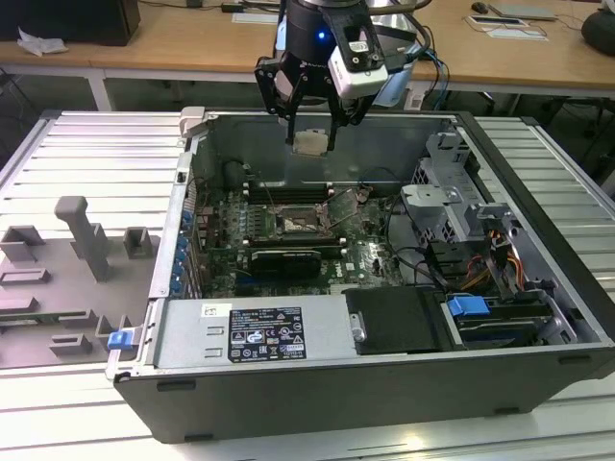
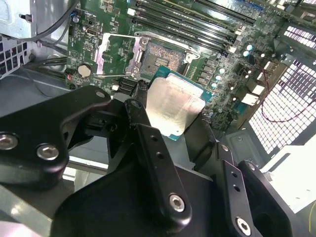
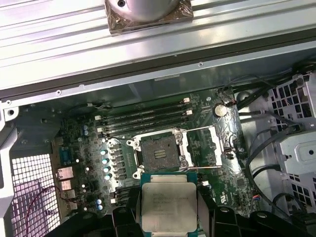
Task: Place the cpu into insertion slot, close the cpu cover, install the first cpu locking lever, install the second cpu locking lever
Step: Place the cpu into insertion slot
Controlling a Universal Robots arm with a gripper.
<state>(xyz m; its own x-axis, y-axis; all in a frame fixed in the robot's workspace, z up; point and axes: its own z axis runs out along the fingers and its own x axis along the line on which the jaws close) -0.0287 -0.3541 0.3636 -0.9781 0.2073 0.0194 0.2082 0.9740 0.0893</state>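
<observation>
My gripper (image 1: 309,144) hangs above the open computer case (image 1: 317,403), shut on the cpu (image 1: 309,142), a small square chip with a pale metal top. Both wrist views show the cpu (image 2: 173,106) (image 3: 168,202) clamped by its edges between the black fingers (image 2: 143,123), held level. The bare insertion slot (image 1: 298,223) (image 2: 163,54) (image 3: 158,150) lies on the green motherboard (image 1: 370,264) below, a little apart from the chip. The cpu cover (image 2: 111,54) (image 3: 205,145) is swung open beside the slot. A thin locking lever (image 3: 207,168) lies along the cover's edge.
A wide black card (image 1: 285,259) crosses the board just in front of the slot. Memory slots (image 3: 143,118) run behind it. A drive cage (image 1: 452,206) and cables (image 1: 480,269) crowd the exterior view's right. Grey fixtures (image 1: 86,240) stand outside the case on the left.
</observation>
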